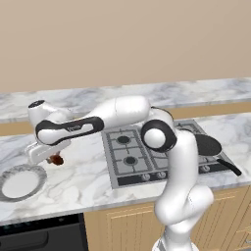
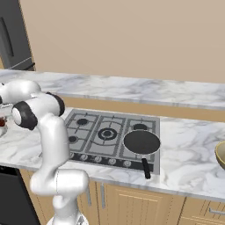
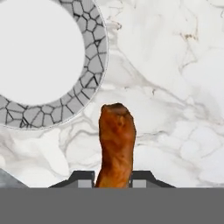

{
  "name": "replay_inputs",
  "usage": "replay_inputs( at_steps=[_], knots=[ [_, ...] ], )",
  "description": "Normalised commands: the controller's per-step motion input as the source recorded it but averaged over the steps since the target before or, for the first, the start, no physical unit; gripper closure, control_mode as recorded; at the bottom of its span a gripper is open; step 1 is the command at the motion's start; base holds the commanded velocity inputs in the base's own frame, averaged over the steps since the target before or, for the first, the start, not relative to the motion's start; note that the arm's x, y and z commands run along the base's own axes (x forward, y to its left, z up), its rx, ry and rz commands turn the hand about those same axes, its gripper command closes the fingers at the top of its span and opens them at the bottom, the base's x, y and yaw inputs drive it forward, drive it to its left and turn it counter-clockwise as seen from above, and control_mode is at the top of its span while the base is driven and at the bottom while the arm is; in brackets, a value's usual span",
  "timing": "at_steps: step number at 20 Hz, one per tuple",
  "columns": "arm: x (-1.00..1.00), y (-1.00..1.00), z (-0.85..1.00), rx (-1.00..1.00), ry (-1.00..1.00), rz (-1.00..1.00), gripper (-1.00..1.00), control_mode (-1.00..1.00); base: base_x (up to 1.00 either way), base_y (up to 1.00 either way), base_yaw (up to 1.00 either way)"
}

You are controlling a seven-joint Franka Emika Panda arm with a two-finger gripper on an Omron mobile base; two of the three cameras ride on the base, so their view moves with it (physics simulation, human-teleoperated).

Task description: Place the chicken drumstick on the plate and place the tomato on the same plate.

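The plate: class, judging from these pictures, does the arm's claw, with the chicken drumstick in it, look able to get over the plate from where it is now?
Probably yes. The claw is shut on the chicken drumstick above the bare marble counter, beside the plate. Nothing stands between them, and the plate's white centre lies bare.

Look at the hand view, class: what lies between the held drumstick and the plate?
Nothing but bare marble counter. In the hand view, the drumstick, clamped in the gripper, hangs short of the plate, with an open strip of countertop between them.

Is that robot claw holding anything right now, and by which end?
Yes: the gripper pinches the chicken drumstick at one end; the other end sticks out beyond the fingertips.
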Motion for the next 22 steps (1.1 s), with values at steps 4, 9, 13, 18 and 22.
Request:
replay_inputs(
  at_steps=[4,9,13,18,22],
  knots=[
    [0.07,0.72,-0.10,0.02,0.00,0.02,1.00,-1.00,0.00,0.00,0.00],
    [0.10,0.64,-0.17,0.01,0.00,0.01,1.00,-1.00,0.00,0.00,0.00],
    [0.16,0.43,-0.27,0.03,0.00,0.00,1.00,-1.00,0.00,0.00,0.00],
    [0.14,0.26,-0.25,0.03,0.00,0.00,1.00,-1.00,0.00,0.00,0.00],
    [-0.07,0.06,-0.23,0.03,0.00,0.00,1.00,-1.00,0.00,0.00,0.00]
  ],
)
